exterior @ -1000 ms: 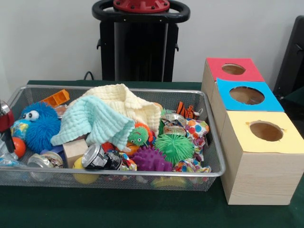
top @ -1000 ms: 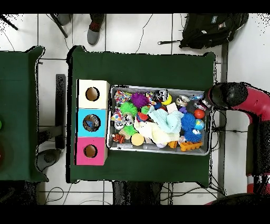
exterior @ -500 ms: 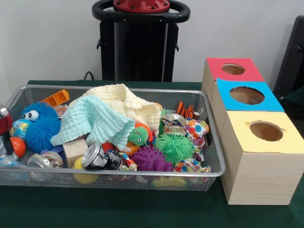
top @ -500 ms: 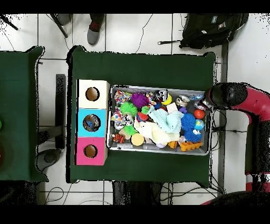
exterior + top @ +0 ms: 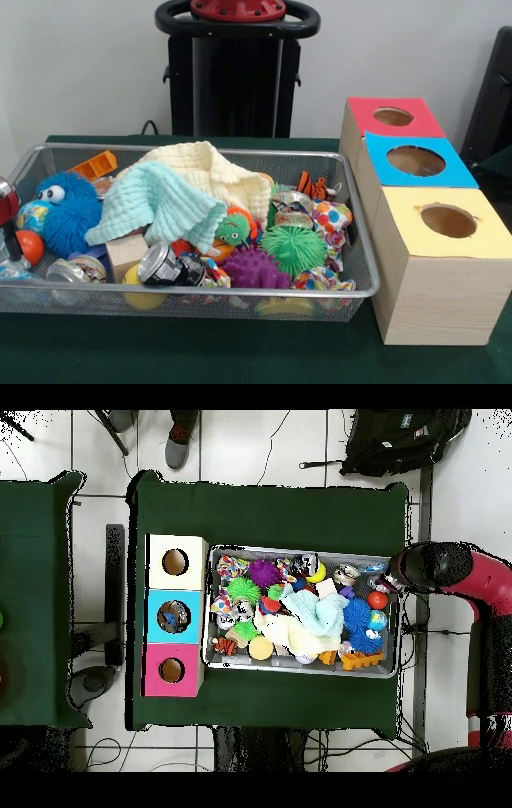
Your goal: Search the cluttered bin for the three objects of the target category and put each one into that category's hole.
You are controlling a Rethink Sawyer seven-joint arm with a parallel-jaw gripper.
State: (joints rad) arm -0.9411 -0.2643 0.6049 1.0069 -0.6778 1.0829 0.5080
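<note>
Brimming wire-mesh bin (image 5: 360, 264) (spiky, woolly)

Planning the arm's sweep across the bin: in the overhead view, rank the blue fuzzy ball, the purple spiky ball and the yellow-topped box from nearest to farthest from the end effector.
The end effector sits at the bin's right end.
1. Blue fuzzy ball, right part of the bin.
2. Purple spiky ball, bin's left half.
3. Yellow-topped box, outside the bin, left.
</note>
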